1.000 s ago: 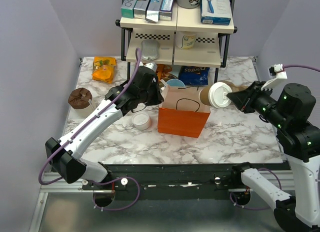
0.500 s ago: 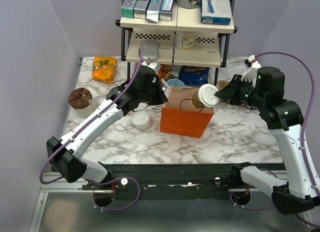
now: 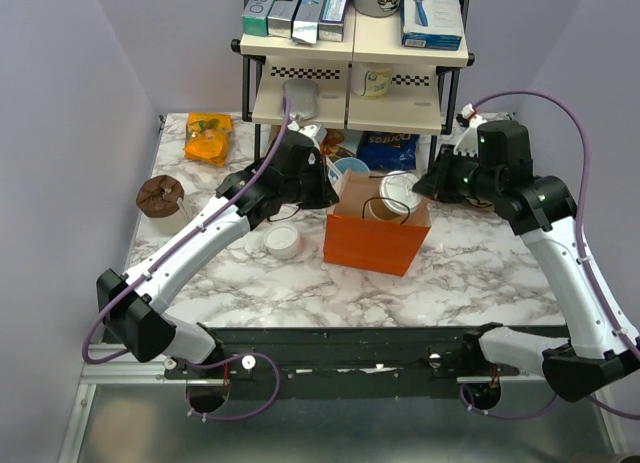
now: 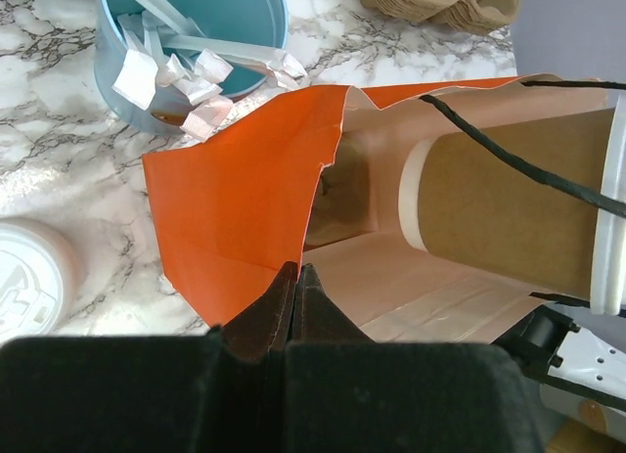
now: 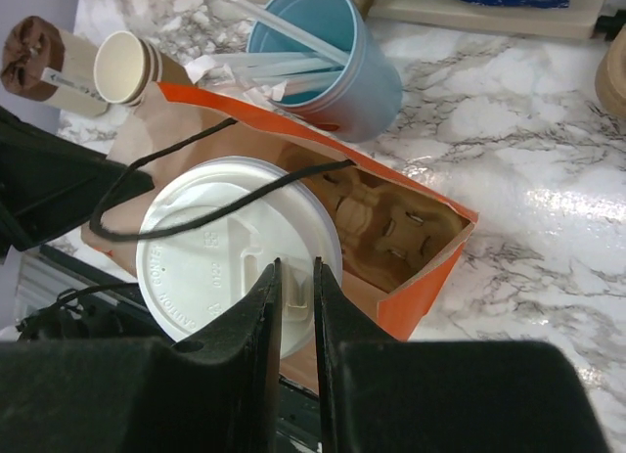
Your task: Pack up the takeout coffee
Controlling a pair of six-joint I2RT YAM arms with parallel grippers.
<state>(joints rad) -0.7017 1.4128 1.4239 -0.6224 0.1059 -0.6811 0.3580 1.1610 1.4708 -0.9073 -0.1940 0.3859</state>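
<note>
**Coffee cup hangs in the mouth of the bag, both grippers clamped**

The orange paper bag (image 3: 375,245) stands open on the marble table (image 3: 480,273). Inside it, the right wrist view shows one moulded cardboard carrier (image 5: 386,223) lying at the bottom. The takeout coffee (image 4: 509,203) is at the bag's mouth, tilted. Its tan base points into the bag and its white lid (image 5: 235,262) faces up and out. Whether the base touches the carrier cannot be told.

The right gripper (image 5: 293,287) has its fingers squeezed nearly together on the raised tab on top of the lid and carries the cup. The left gripper (image 4: 293,282) is pinched tight on the left top edge of the bag, pulling that wall outward.

Just behind the bag stands one light-blue cup (image 5: 333,62), which holds several white straws and paper packets (image 4: 205,76). A stack of loose white lids stands on the marble to the left of the bag, near it but apart.

In all there is one bag, one tan coffee cup, a stack of other tan cups, one blue cup and several spare lids.

A black cord handle (image 5: 196,218) of the bag drapes across the coffee's lid. The cup takes up the right part of the mouth, and on its left the mouth stays open above the carrier, out to the bag's left wall. The bag's back rim sits close against the blue cup.
</note>
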